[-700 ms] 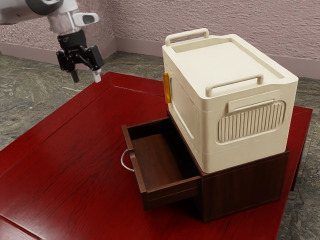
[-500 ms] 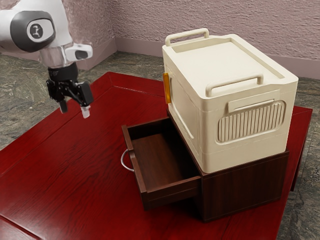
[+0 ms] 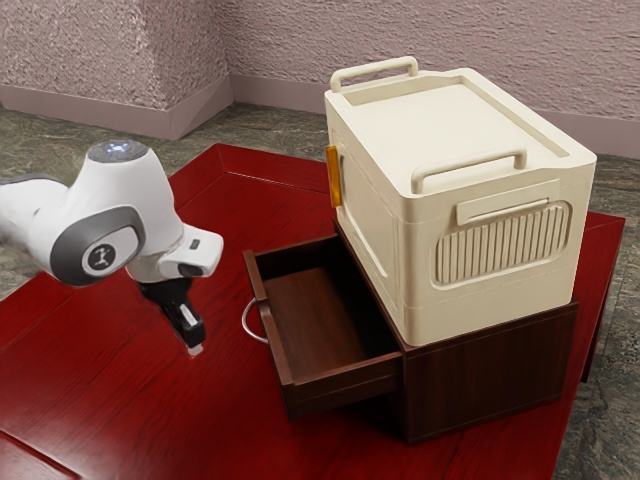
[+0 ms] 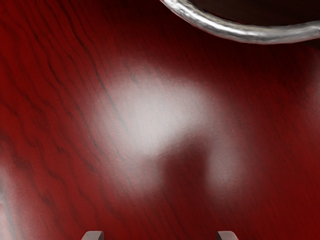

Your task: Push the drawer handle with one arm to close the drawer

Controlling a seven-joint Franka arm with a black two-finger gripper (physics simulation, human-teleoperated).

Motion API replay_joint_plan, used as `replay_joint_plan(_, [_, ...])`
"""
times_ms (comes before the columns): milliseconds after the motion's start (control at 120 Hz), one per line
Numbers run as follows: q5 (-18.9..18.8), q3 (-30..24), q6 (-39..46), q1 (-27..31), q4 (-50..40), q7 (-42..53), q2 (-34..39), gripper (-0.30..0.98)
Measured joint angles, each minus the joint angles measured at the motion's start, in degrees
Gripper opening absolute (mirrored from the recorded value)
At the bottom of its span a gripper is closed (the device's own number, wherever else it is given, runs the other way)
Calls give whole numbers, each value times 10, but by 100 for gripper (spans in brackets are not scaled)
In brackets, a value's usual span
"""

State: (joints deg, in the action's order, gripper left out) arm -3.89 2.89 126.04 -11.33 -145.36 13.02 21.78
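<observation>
I have my gripper at the left of the exterior frame, on the open side of the drawer — I judge that suits an inward push. Its fingertips stand apart with nothing between them, well clear of the red table's far corner and near the curved metal drawer handle. That handle sits left of centre in the frame, fixed to the pulled-out drawer's front. Its bow points to the frame's left; its long axis follows the front panel, steeply from upper left to lower right — so closing means pushing rightward and slightly up the frame.
</observation>
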Motion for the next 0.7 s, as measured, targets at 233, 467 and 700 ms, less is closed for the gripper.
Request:
replay_joint_plan(233, [20, 0, 40, 0, 33, 84, -41, 13])
replay_joint_plan(467, [58, -5, 35, 0, 74, 161, -98, 8])
replay_joint_plan(700, [71, -22, 41, 0, 125, 214, -157, 7])
